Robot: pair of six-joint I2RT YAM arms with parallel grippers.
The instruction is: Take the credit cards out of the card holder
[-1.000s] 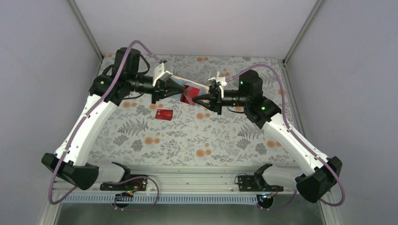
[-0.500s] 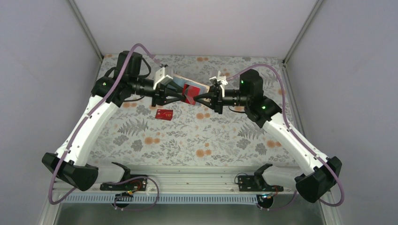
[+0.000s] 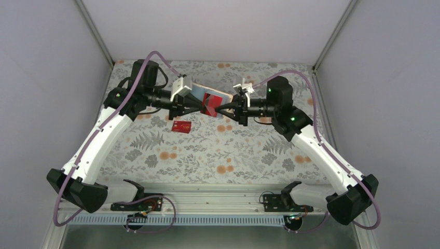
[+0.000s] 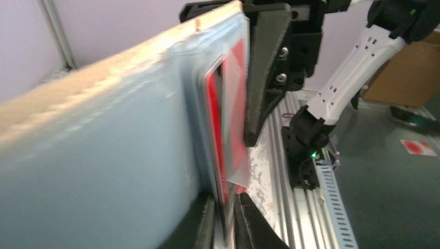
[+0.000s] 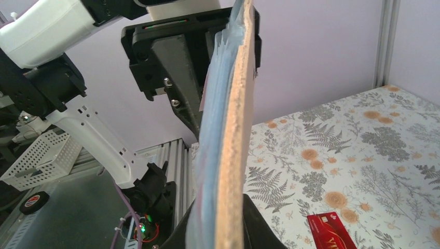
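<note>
The left pincer [image 4: 224, 207] stands narrow about the lower edge of a red credit card [image 4: 232, 104] in its clear pocket. Whether the fingers bite it I cannot tell, the view being so close. The right pincer [image 5: 222, 225] is clamped on the card holder [image 4: 104, 155], held on edge in the air between the arms, above the table [image 3: 233, 150] where a loose red card [image 3: 181, 126] lies. Should the left catch the pocket film, a pull could drag the holder from the right's thin grip, or the card could slip and drop.

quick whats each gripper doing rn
left gripper: jaws closed on a red card in the card holder
right gripper: jaws closed on the card holder's edge
</note>
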